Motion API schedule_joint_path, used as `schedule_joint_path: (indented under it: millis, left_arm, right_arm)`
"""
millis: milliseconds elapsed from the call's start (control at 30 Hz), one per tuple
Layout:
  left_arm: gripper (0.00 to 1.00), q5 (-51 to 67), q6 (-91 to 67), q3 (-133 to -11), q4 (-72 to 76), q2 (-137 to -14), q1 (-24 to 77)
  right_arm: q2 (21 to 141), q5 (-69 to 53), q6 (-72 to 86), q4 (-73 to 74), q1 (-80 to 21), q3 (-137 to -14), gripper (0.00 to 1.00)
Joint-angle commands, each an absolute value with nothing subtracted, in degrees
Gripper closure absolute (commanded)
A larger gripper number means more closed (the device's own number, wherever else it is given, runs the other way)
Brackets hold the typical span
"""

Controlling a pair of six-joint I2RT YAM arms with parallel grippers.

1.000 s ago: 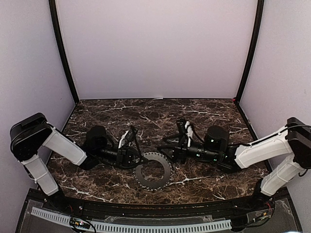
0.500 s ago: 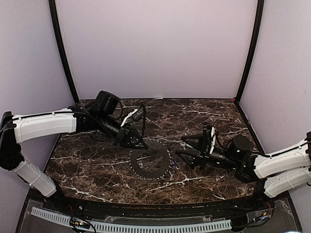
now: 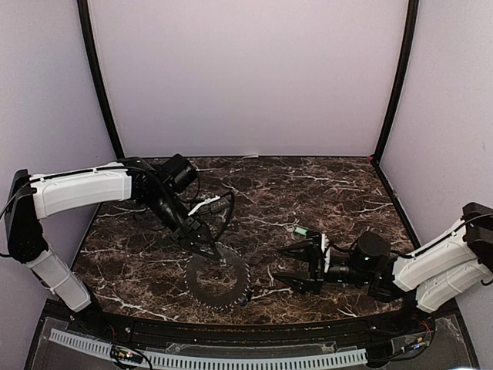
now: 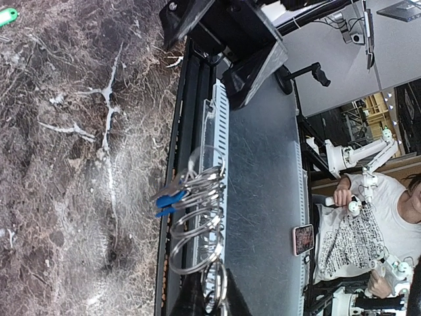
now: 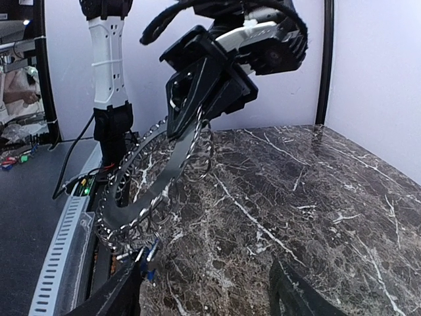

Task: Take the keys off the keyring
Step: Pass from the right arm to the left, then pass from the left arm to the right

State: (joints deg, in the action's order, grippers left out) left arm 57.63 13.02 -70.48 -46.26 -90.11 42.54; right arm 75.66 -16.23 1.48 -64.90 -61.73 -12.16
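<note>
Clamping the left pincer (image 3: pixel 206 248) on the stiff keyring's (image 3: pixel 218 281) upper rim, tilting it over the near tabletop (image 3: pixel 323 193); holding the right pincer (image 3: pixel 296 267) apart nearby. Judging the dangling blue keys (image 4: pixel 170 197) light, swingy: pinching plastic heads.

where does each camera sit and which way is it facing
Top external: above and behind the arm bases, facing down over the dark marble table; both white arms, the left pincer gripping the dark-grey toothed ring, the right pincer open.
Left wrist: on the left arm, facing the table's near edge; blue-headed keys on silver wire loops beyond its shut pincer.
Right wrist: low over the table, facing the left arm; own fingertips at the bottom.
Shared: both wrists see the blue-headed keys; top and left wrist see the green-headed key.
</note>
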Motion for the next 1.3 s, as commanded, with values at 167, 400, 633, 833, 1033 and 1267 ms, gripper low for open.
schedule_joint_path:
  millis: [167, 400, 633, 833, 1033, 1267]
  left_arm:
    - [1.0, 61.2, 14.7, -72.3, -50.3, -88.4, 42.5]
    - [1.0, 60.6, 13.9, -72.1, -50.6, -87.7, 42.5]
    - [1.0, 59.6, 13.2, -72.4, -49.7, -87.6, 42.5]
    - [1.0, 59.4, 13.2, -72.6, -49.5, -87.8, 42.6]
    - [1.0, 58.8, 12.8, -72.6, -48.8, -87.1, 42.5]
    - [1.0, 58.6, 12.3, -72.6, -47.9, -86.6, 42.5]
  right_arm:
    - [85.8, -10.3, -2.9, -71.9, -67.2, -14.7, 0.46]
    - [93.0, -7.6, -3.1, -77.4, -71.3, -16.3, 0.58]
    - [94.9, -6.1, 0.2, -79.0, -75.7, -15.6, 0.69]
    - [96.4, -1.6, 3.1, -81.4, -79.3, -14.4, 0.7]
    - [97.4, -0.9, 4.1, -82.2, -79.9, -14.2, 0.7]
    - [99.5, -0.9, 3.8, -83.2, -79.9, -15.1, 0.7]
